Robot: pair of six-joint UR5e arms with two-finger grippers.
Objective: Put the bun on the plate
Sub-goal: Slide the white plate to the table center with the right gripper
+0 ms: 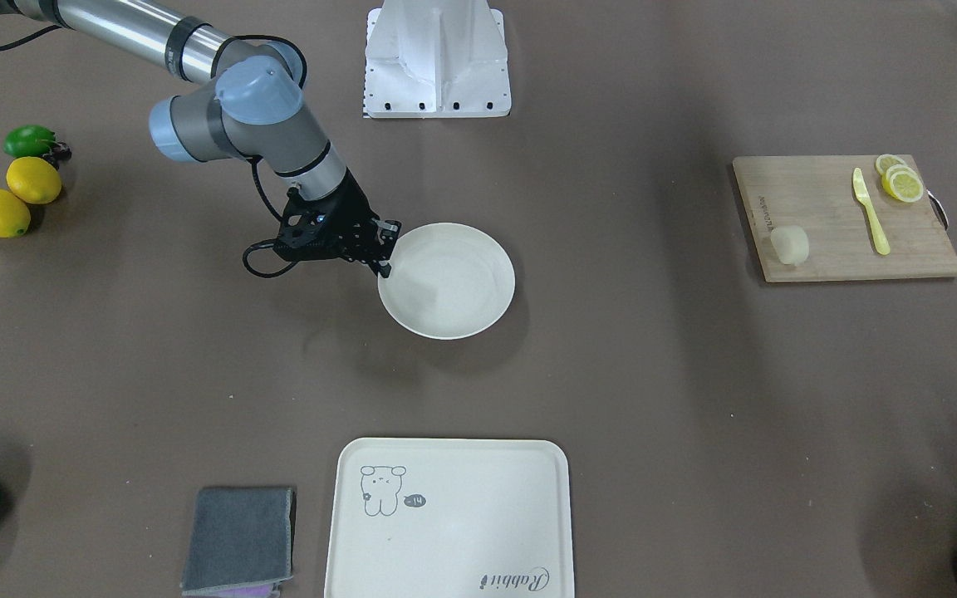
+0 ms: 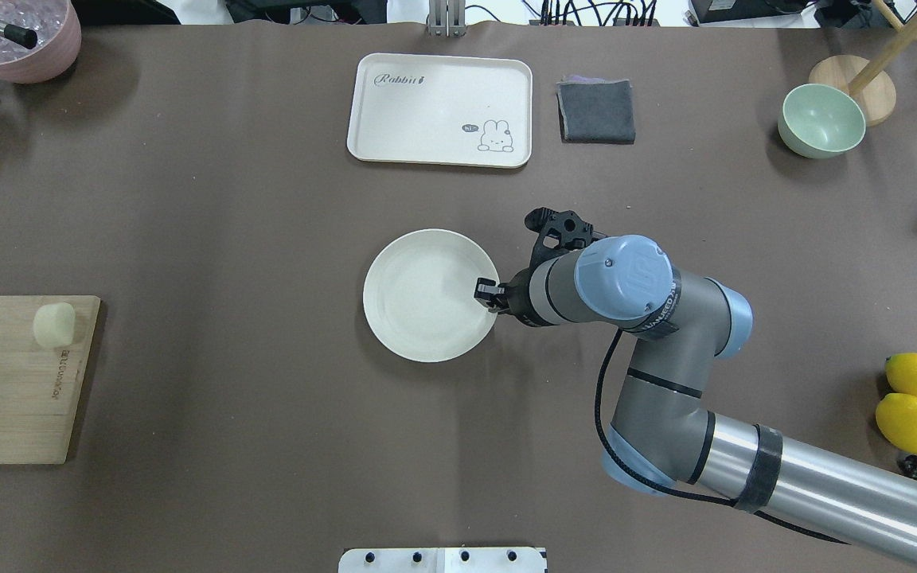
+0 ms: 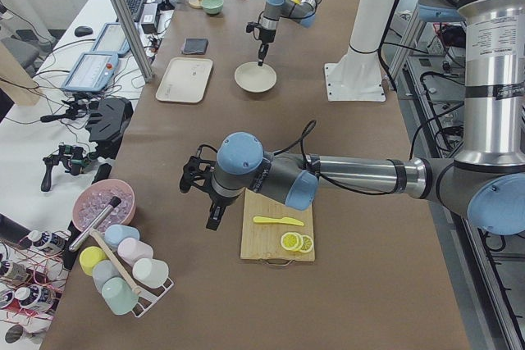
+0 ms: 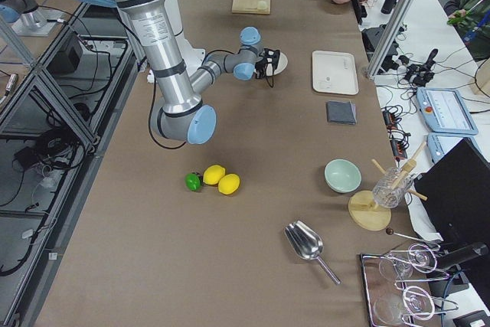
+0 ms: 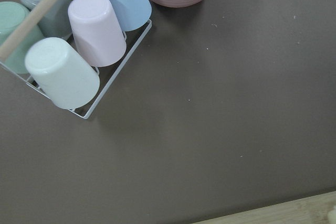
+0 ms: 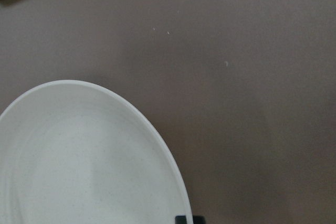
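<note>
Cream-white and soft-looking, the small rounded bun (image 1: 789, 245) sits on the rectangular wooden cutting board (image 1: 827, 224) at the robot's left end. It is well apart from the round off-white plate (image 1: 446, 281) at mid-table, probably set there within both arms' reach. The right gripper (image 2: 487, 293) hangs at the plate's right rim; it grips the rim. The left gripper (image 3: 213, 215), near the board, is empty; whether it is open cannot be told. Counted: one bun, one plate, one yellow plastic knife (image 1: 869, 212), two whole yellow lemons (image 1: 33, 180).
</note>
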